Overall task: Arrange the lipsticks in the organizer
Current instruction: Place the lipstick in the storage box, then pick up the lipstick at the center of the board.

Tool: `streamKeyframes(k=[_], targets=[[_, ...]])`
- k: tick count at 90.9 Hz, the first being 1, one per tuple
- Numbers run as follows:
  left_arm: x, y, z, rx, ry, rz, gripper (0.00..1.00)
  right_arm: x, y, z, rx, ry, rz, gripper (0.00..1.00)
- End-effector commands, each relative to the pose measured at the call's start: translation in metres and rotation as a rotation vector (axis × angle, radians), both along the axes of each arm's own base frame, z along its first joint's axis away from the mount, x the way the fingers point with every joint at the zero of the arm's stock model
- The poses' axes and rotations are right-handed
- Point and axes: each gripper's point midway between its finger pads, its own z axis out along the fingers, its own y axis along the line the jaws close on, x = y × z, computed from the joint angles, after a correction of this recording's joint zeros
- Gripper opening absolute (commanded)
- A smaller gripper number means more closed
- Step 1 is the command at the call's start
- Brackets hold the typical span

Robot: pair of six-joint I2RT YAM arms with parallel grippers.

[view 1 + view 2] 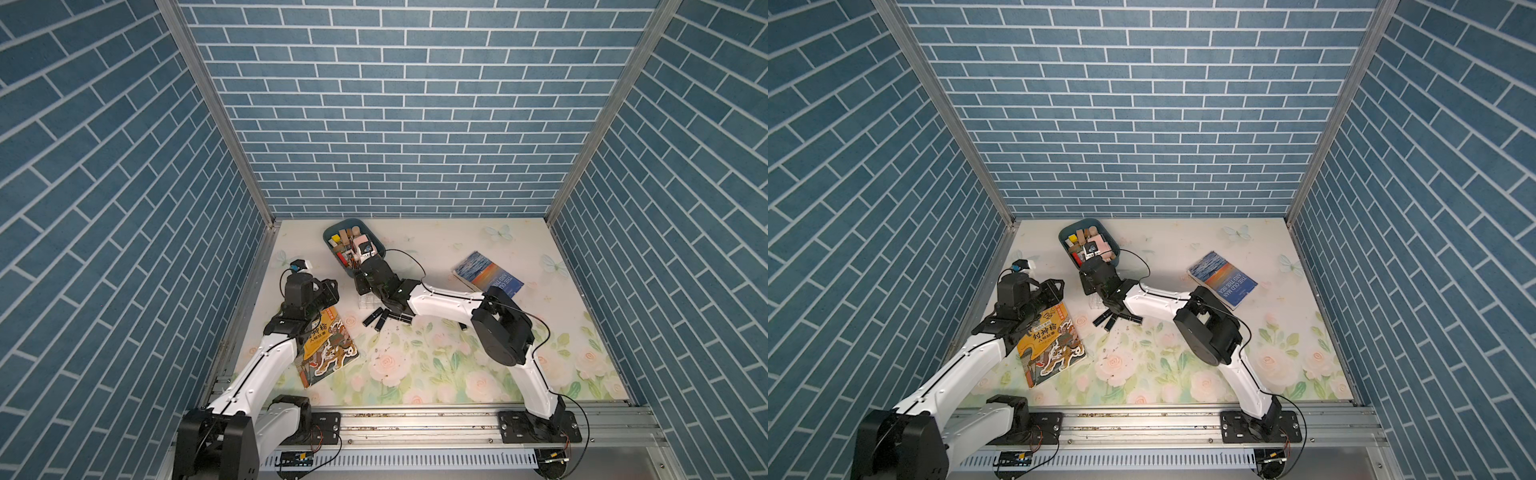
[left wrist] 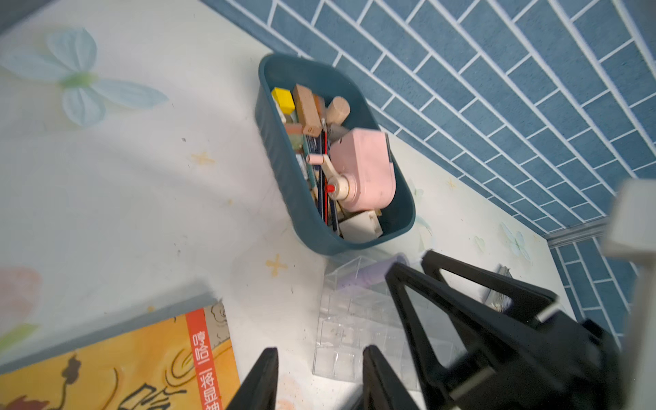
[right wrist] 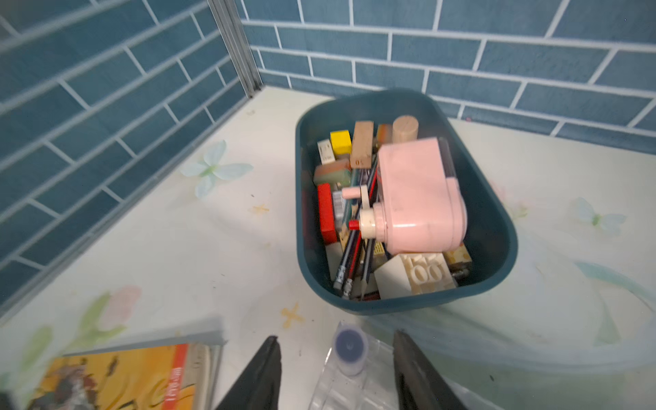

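The clear organizer (image 3: 355, 390) stands on the floral mat just in front of the teal tray. A pale lavender lipstick (image 3: 349, 351) stands upright in one of its cells, also seen in the left wrist view as a lavender tube (image 2: 365, 275). My right gripper (image 3: 336, 336) hangs over it, open, with its fingers either side of the tube and apart from it. Several black lipsticks (image 1: 376, 319) lie loose on the mat beside the organizer (image 1: 368, 302). My left gripper (image 2: 321, 349) is open and empty, near the organizer's (image 2: 351, 319) corner.
A dark teal tray (image 1: 328, 241) full of stationery and a pink sharpener sits at the back. A yellow illustrated book (image 1: 328, 353) lies under the left arm. A blue book (image 1: 486, 274) lies at the right. The side wall is close to the left arm.
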Motion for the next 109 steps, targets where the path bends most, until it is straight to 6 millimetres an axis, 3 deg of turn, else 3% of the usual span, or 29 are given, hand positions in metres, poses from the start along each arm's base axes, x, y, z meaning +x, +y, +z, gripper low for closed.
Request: streamKeyframes(k=[1,18,36,43,53,63,74,82,86,91,109], targets=[[-0.003,0.016,0.016,0.093,-0.003,0.041,0.44,-0.009,-0.017,0.07,0.131,-0.012,-0.002,0.55],[-0.009,0.019,0.01,0.14,0.034,0.037,0.46,-0.02,-0.061,0.078,0.16,0.074,-0.023,0.57],[-0.027,-0.012,-0.024,0.116,0.101,-0.058,0.47,-0.038,-0.116,0.063,0.043,0.113,-0.066,0.74],[-0.039,-0.015,-0.038,0.107,0.131,-0.063,0.47,-0.051,-0.142,0.045,-0.019,0.15,-0.075,0.75],[-0.05,-0.021,-0.057,0.113,0.167,-0.076,0.47,-0.073,-0.167,0.018,-0.058,0.241,-0.052,0.72],[-0.054,-0.04,-0.069,0.153,0.184,-0.124,0.5,-0.092,-0.184,-0.012,-0.093,0.321,-0.03,0.63],[-0.054,-0.063,-0.079,0.168,0.207,-0.176,0.58,-0.092,-0.21,-0.035,-0.1,0.378,-0.112,0.42],[-0.052,-0.073,-0.082,0.166,0.211,-0.195,0.55,-0.089,-0.222,-0.044,-0.066,0.403,-0.143,0.33],[-0.051,-0.075,-0.085,0.167,0.218,-0.196,0.46,-0.087,-0.224,-0.047,-0.053,0.407,-0.148,0.33],[-0.049,-0.076,-0.086,0.172,0.227,-0.199,0.43,-0.084,-0.228,-0.052,-0.057,0.419,-0.154,0.34],[-0.043,-0.085,-0.08,0.185,0.225,-0.209,0.49,-0.083,-0.237,-0.069,-0.117,0.46,-0.154,0.46]])
